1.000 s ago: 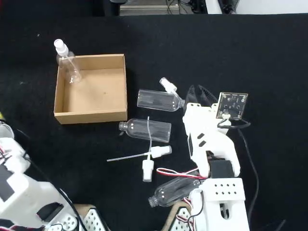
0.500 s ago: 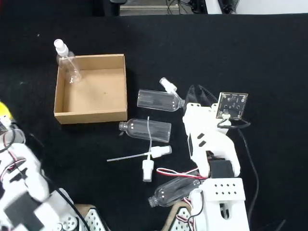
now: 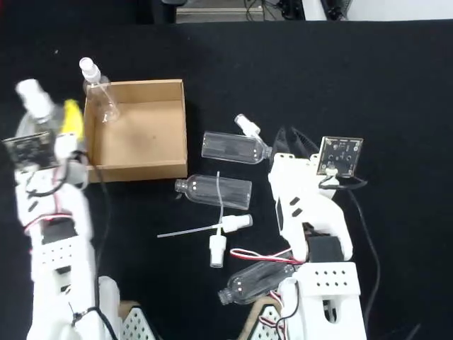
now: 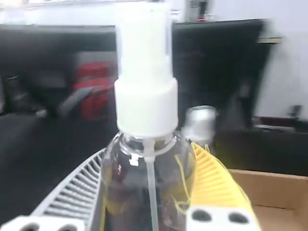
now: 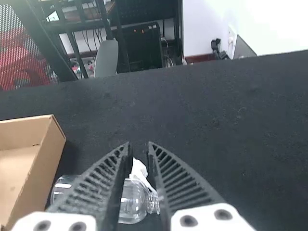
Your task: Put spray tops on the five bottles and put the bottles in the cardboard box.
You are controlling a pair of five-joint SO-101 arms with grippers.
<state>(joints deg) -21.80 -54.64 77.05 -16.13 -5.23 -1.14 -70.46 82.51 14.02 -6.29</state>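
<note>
Clamping a clear plastic bottle with white spray top [image 3: 32,106] by its body, the left gripper [image 4: 150,154] has the brown cardboard box [image 3: 134,170] just beside it, likely for loading.

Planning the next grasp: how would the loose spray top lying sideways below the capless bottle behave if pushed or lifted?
The spray top looks small and plastic, so it is probably very light and apt to skid on the table when pushed. Its thin tube seems slightly bowed, so it is likely flexible and would droop if lifted by the head.
</note>
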